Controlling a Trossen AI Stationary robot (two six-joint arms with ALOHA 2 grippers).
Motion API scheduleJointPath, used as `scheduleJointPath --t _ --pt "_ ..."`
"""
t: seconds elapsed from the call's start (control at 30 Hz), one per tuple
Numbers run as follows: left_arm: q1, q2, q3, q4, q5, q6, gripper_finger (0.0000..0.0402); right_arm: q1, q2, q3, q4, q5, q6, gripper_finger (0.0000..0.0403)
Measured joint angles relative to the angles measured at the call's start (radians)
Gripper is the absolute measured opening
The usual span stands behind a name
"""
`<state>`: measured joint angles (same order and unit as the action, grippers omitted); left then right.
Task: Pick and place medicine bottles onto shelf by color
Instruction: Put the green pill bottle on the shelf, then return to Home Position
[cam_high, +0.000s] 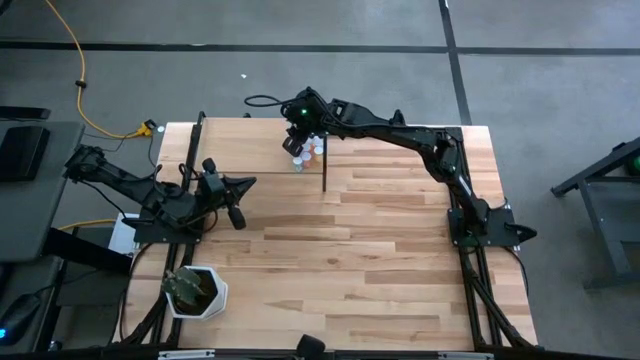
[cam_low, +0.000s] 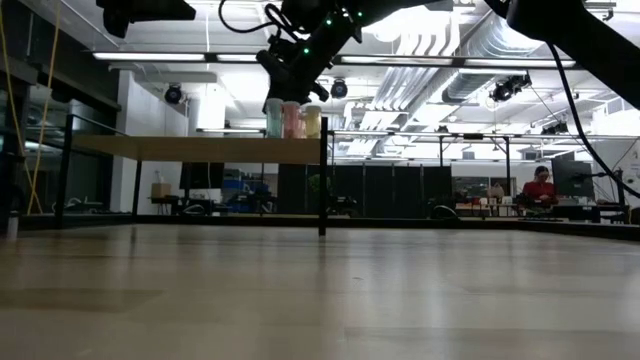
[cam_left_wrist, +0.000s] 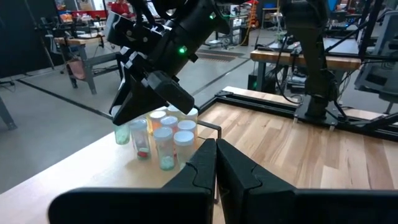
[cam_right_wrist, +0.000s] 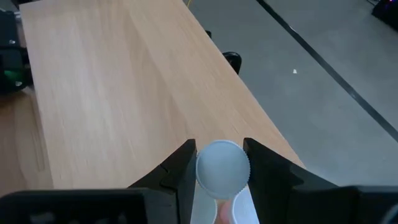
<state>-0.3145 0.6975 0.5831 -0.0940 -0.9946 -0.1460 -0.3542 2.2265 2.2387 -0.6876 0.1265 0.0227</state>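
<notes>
- The striped plank tabletop (cam_high: 380, 270) carries everything; both dark arms reach in over it from its two sides.
- The shelf (cam_high: 250, 135), a plain light-wood board on black posts, stands at the tabletop's far edge, left of centre in the high view; in the low view it sits raised above the planks (cam_low: 200, 148).
- The right arm stretches across from the right side to the shelf's right end, and its right hand (cam_high: 296, 128) hangs just over the bottles there.
- The left arm rests at the tabletop's left side, its left hand (cam_left_wrist: 216, 163) with fingers pressed together and holding nothing.
- A white pot with a green plant (cam_high: 197, 291) stands at the near left corner of the tabletop.
- The medicine bottles (cam_left_wrist: 163, 134) stand upright in a tight cluster at the shelf's right end, by a black post, with white caps and pale green, orange and reddish contents.
- One white-capped bottle (cam_right_wrist: 222, 168) sits between the right hand's fingers, which are narrowly parted and lie close on either side of its cap; whether they press it I cannot tell.
</notes>
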Motion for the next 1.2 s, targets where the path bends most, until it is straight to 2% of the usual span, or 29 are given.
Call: scheduleJointPath --t 0.87,1.2 --pt "0.0 0.0 0.0 0.0 0.0 0.0 0.0 0.0 0.0 -0.001 -0.026 -0.035 0.006 0.0117" --pt "0.0 0.0 0.0 0.0 0.0 0.0 0.0 0.0 0.0 -0.001 -0.026 -0.026 0.005 0.0177"
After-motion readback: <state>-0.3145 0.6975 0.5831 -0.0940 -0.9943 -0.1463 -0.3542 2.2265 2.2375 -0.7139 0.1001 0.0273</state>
